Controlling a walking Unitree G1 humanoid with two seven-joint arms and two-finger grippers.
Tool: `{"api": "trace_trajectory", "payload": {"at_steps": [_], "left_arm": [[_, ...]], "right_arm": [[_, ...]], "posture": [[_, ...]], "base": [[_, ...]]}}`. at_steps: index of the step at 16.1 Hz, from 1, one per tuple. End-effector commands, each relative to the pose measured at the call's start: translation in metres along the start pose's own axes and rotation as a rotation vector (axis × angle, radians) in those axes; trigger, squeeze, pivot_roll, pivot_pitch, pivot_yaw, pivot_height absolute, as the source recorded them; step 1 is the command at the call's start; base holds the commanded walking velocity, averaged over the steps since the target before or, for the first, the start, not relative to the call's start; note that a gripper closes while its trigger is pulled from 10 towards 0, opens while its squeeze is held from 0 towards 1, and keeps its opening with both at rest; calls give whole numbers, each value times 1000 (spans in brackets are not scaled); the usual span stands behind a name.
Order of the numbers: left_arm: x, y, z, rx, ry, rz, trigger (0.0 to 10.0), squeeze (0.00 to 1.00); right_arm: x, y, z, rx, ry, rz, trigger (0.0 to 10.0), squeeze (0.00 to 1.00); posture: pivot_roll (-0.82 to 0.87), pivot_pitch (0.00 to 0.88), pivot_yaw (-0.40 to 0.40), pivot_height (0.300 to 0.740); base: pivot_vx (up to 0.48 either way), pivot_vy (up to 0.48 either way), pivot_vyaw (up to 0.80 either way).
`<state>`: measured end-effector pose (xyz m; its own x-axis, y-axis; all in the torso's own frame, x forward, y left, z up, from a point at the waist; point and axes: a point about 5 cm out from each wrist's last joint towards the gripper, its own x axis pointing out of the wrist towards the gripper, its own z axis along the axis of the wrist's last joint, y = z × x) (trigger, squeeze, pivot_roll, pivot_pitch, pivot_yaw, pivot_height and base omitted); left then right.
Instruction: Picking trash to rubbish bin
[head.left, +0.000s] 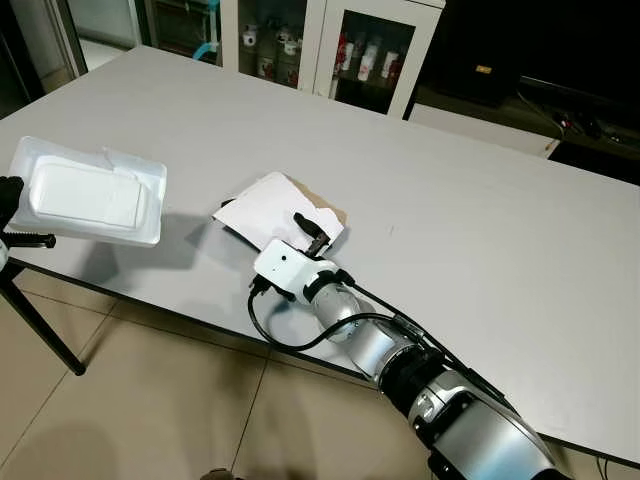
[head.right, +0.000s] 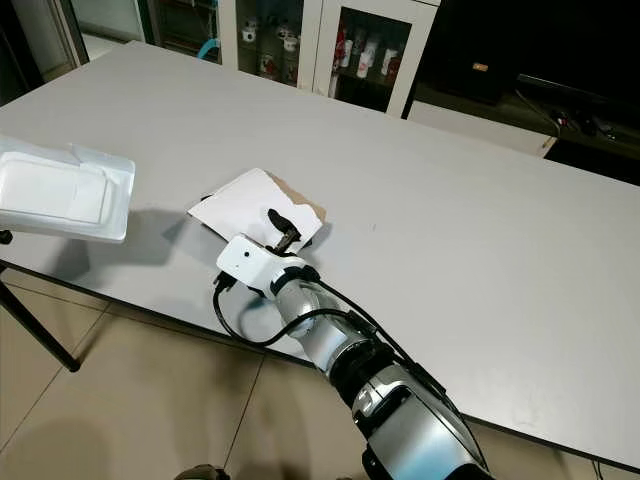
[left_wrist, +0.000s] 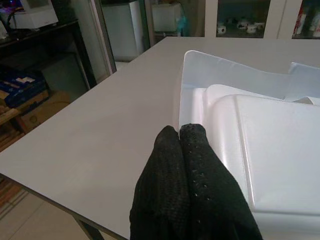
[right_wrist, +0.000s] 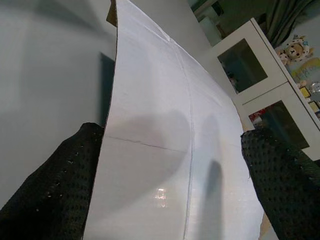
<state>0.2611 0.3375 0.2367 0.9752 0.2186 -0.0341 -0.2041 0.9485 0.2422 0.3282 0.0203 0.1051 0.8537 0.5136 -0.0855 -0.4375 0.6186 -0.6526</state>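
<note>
Silver and black, the robot's right arm (head.left: 440, 395) reaches up from the lower edge of the head views toward the near edge of a grey table (head.left: 450, 230). Its right gripper (head.left: 312, 232) sits over a piece of white-faced cardboard with a brown backing showing along one edge. In the right wrist view the two black fingers (right_wrist: 55, 185) stand wide apart, one on each side of the cardboard (right_wrist: 165, 150), which runs forward between them; the sheet looks smooth, with faint fold lines and a soft shadow near the fingers. Whether the fingertips touch the cardboard cannot be made out, since the gripper's white housing hides the contact in the head views.

Off at the table's left end, the left gripper (left_wrist: 182, 135) holds a white foam clamshell container (head.left: 90, 190), lidded and rectangular with rounded edges. The left wrist view shows both black fingers pressed together on the container's near rim (left_wrist: 200, 100), so the jaws are closed on it, with the box stretching ahead of them. The container hangs slightly above the table and casts a shadow below it. Most of the left arm is cut off by the frame edge.

Glass-fronted cabinets (head.left: 330, 45) stand beyond the table, their contents too small to identify.
</note>
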Motion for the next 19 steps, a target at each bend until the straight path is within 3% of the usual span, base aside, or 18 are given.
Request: {"api": "trace_trajectory", "payload": {"at_steps": [1, 7, 8, 9, 19], "left_arm": [[2, -2, 3, 18, -10, -12, 0, 0], [2, -2, 3, 18, -10, -12, 0, 0], [3, -7, 3, 23, -9, -30, 0, 0], [4, -12, 3, 27, -9, -50, 0, 0], [2, -17, -1, 12, -13, -47, 0, 0]], "right_arm": [[5, 7, 17, 16, -40, 10, 10000, 0], [5, 7, 17, 16, -40, 10, 10000, 0], [4, 5, 7, 20, -21, 3, 0, 0], [1, 3, -6, 37, 3, 14, 0, 0], [3, -4, -4, 54, -29, -26, 0, 0]], "posture": [[93, 75, -116, 740], [93, 75, -116, 740], [96, 72, -114, 740], [96, 72, -114, 740], [95, 67, -108, 740]], "base": [[0, 0, 0], [0, 0, 0], [0, 0, 0], [0, 0, 0], [0, 0, 0]]}}
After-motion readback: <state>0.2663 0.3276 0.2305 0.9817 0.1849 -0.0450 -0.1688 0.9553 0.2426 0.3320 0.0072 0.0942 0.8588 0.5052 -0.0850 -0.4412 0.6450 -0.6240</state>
